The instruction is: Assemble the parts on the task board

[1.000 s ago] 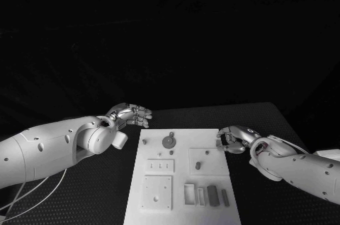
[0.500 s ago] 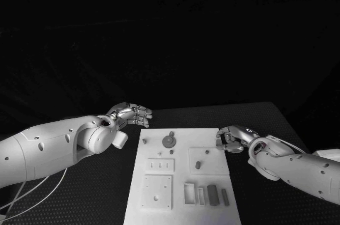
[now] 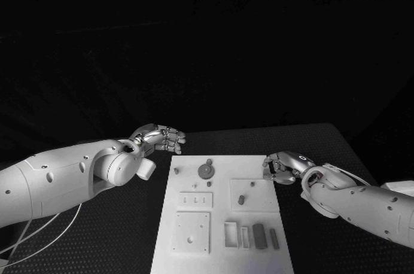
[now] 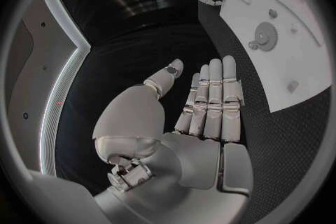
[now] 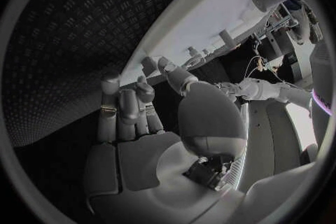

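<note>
On the black table (image 3: 319, 139), the task board (image 3: 220, 238) (white) runs lengthwise away from the robot.

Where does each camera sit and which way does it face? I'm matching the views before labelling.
Head view: on the robot's head, looking down at the task board; both arms, left hand and right hand show.
Left wrist view: behind the left hand, facing the board's gear-shaped part.
Right wrist view: behind the right hand, facing the board's edge.
All three views share the board; head and left wrist views share the gear-shaped part.
</note>
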Robot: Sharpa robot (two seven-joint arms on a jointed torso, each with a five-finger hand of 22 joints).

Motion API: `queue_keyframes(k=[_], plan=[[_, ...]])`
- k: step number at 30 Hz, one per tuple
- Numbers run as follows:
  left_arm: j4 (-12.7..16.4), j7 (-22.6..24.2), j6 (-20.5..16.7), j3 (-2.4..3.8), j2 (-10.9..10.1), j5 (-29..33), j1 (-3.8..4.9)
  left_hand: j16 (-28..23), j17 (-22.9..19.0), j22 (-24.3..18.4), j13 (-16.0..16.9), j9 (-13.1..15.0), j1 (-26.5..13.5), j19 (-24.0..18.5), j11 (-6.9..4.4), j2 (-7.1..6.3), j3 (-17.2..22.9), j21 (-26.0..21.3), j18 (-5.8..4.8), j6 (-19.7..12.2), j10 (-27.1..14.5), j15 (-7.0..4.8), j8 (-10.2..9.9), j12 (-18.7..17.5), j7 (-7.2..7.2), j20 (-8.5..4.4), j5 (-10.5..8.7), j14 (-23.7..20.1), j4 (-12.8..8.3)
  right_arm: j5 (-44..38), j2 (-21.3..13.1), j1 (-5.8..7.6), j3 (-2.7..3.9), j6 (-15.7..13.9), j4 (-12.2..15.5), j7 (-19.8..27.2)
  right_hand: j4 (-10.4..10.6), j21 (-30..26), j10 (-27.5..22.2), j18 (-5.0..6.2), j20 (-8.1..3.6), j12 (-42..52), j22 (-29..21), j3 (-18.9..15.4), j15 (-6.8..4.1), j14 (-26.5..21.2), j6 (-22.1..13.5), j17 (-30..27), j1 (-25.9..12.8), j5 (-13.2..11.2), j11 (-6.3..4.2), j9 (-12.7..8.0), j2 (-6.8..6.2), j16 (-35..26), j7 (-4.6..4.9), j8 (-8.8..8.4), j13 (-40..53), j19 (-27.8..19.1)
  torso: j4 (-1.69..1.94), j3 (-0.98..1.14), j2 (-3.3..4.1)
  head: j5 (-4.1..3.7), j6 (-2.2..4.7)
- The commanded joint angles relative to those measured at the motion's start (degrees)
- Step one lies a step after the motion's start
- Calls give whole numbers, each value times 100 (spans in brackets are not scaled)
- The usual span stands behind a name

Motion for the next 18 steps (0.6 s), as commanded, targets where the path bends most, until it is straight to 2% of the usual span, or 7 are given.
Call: queue_keyframes(k=[1, 14, 18], plan=[[16, 52, 100, 4, 5, -3, 2, -30, 10, 9, 6, 6, -38, -23, 1, 3, 10, -20, 60, 7, 47, 5, -7, -24, 5, -20, 23, 52, -2, -32, 16, -11, 0, -16, -11, 28, -36, 23, 15, 219, -31, 27, 89, -2, -40, -3, 551, 10, 19, 18, -41, 11, 58, 29, 125, 32, -10, 15, -4, 1, -5, 3, -7], [18, 45, 87, 4, -2, -5, 2, -37, 18, 11, 7, 7, -38, -23, 2, 2, 9, -23, 60, 5, 46, 5, -9, -28, 6, -20, 23, 53, -4, -72, 23, -20, 0, 28, -50, 19, -99, 24, 43, 219, -41, 18, 89, -9, -85, 15, 678, 13, 15, 19, -89, 68, 153, 29, 74, 97, -26, 21, -9, 4, -5, 5, -19], [20, 41, 89, 4, -2, -6, 2, -40, 21, 12, 7, 7, -38, -23, 3, 1, 9, -24, 60, 3, 45, 5, -10, -31, 6, -20, 23, 53, -5, -76, 23, -21, 0, 51, -53, 28, -130, 24, 53, 219, -43, 12, 90, -3, -105, 18, 744, 12, 23, 19, -112, 97, 229, 27, 49, 129, -33, 20, -7, 5, -6, 5, -32]])
